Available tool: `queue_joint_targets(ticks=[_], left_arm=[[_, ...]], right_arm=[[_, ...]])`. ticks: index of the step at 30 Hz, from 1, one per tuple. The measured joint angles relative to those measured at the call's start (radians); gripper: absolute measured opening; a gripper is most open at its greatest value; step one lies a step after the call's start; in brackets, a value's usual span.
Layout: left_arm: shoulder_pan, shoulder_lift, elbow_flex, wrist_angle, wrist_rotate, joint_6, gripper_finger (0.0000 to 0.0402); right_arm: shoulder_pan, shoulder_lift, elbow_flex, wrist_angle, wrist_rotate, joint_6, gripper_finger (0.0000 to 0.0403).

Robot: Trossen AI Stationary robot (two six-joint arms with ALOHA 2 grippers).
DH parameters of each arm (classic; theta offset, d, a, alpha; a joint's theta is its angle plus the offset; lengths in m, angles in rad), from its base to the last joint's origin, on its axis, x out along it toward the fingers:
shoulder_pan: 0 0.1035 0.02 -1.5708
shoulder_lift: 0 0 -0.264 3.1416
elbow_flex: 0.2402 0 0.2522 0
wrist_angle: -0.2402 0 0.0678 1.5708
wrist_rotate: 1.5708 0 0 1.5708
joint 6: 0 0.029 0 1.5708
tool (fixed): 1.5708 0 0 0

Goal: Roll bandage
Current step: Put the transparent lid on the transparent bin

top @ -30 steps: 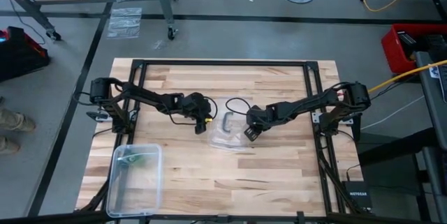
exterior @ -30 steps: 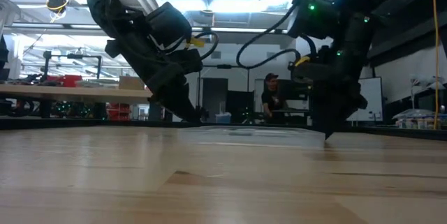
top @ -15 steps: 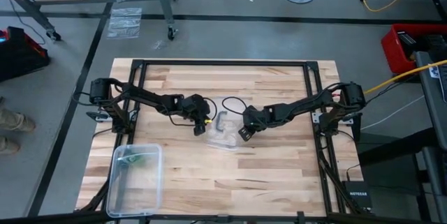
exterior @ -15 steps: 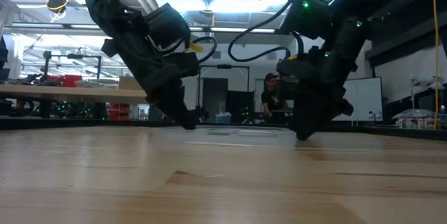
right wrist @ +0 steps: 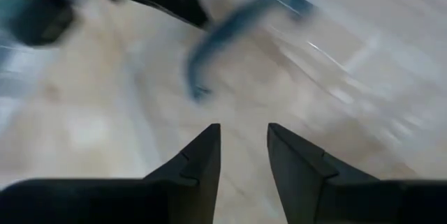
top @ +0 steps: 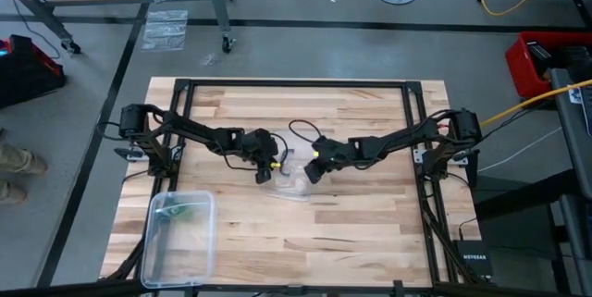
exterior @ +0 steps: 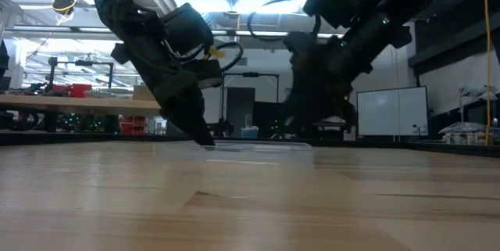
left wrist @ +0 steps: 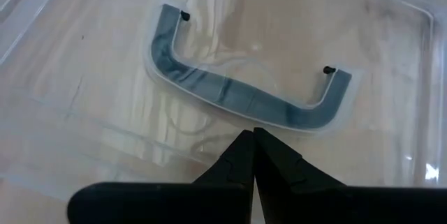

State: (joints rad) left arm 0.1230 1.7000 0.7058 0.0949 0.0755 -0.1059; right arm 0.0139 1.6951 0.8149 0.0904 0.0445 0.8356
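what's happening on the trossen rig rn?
Both arms are working over a clear plastic lid with a grey handle lying flat mid-table. The left end effector is shut, its tip pressed down on the lid just beside the handle. The right end effector is open, low over the lid from the other side, holding nothing. The clear plastic box sits at the near-left corner with something green inside, probably the bandage; no rolling has started.

Place: a robotics lab or workshop, big open hall.
Floor: bare grey concrete [top: 83, 66], yellow cable [top: 499, 1] trailing across it.
Bench: butcher-block table [top: 370, 232] inside a black frame.
Beyond the fingers: long cluttered workbench [exterior: 70, 102], whiteboard [exterior: 383, 112], bright ceiling lights.
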Motion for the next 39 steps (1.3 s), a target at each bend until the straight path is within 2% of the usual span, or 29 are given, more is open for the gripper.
queue_joint_targets(ticks=[3,6,13,19,23,26,32,39], left_arm=[[0.000,0.000,0.000,-0.001,-0.001,0.000,0.0003],[0.000,0.000,0.000,0.000,-0.001,-0.001,0.0003],[0.001,-0.014,-0.003,0.076,-0.011,-0.024,0.0003],[0.003,-0.084,0.007,0.082,-0.078,-0.009,0.0003],[0.006,-0.166,0.008,-0.021,-0.206,0.014,0.0003],[0.018,-0.217,0.008,-0.179,-0.288,-0.005,0.0003],[0.036,-0.222,0.007,-0.386,-0.298,-0.068,0.0003],[0.021,-0.182,0.007,-0.390,-0.281,-0.100,0.0003]], right_arm=[[0.000,0.000,-0.001,0.099,-0.031,-0.026,0.0122],[-0.002,-0.002,-0.001,0.113,-0.036,-0.031,0.0122],[-0.002,-0.033,-0.003,-0.004,0.005,-0.060,0.0122],[-0.002,-0.138,-0.003,-0.215,0.124,-0.089,0.0122],[-0.001,-0.166,-0.003,-0.382,0.195,-0.026,0.0122],[0.000,-0.145,-0.004,-0.452,0.199,0.026,0.0122],[0.001,-0.074,-0.004,-0.404,0.166,0.031,0.0122],[0.001,-0.013,-0.004,-0.381,0.151,0.032,0.0122]])
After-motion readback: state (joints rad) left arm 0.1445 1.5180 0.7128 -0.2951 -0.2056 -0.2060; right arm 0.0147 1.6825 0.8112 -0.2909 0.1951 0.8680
